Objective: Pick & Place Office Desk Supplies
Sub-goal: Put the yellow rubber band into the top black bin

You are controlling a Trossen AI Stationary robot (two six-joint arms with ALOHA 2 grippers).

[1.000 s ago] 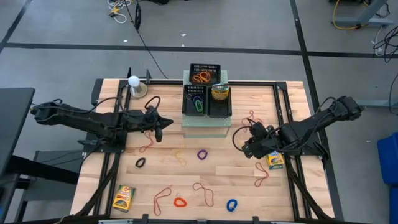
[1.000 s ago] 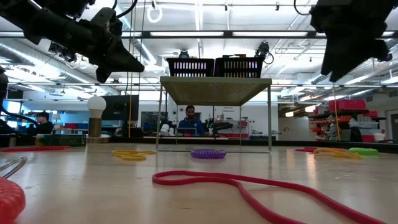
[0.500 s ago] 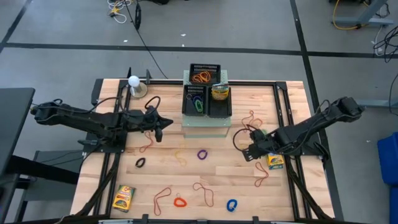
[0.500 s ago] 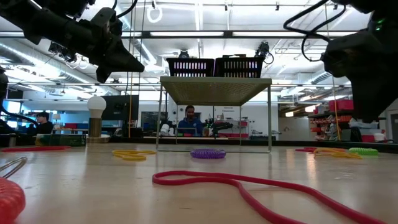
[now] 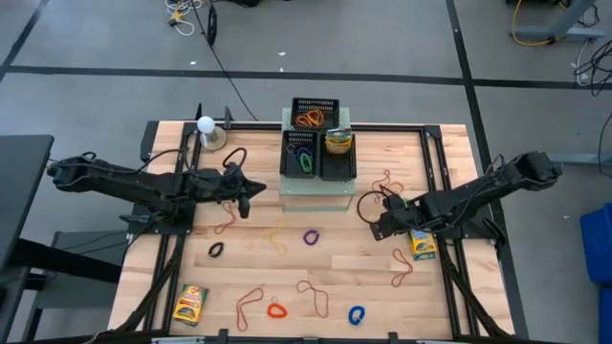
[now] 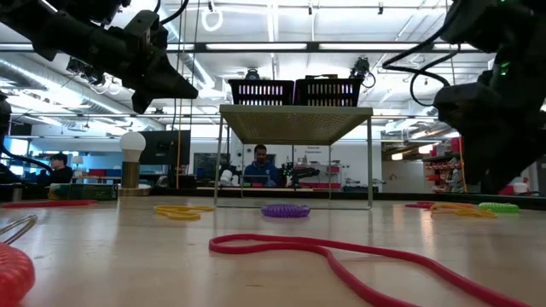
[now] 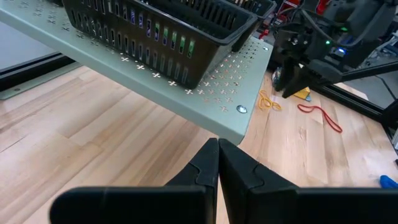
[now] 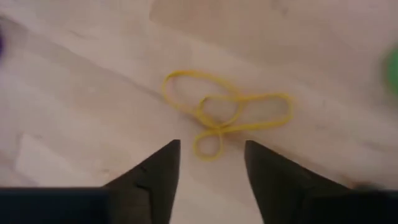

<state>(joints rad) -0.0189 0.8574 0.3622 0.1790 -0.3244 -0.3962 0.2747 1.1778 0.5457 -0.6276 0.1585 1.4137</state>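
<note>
Trays (image 5: 318,162) w/ rubber bands (image 5: 311,119), green loop (image 5: 303,161), atop perforated box (image 5: 314,191).

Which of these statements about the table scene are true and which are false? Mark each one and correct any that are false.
1. The right gripper is open above a tangle of yellow rubber bands. True.
2. The left gripper is spread wide open. False: its fingers are pressed shut, holding nothing.
3. A crayon box lies at the table's front left corner. True.
4. The purple loop is inside a black mesh tray. False: it lies on the bare wooden table, in front of the pale-green perforated box.
5. The right gripper is holding the crayon box beside it. False: that box lies on the table, untouched.
</note>
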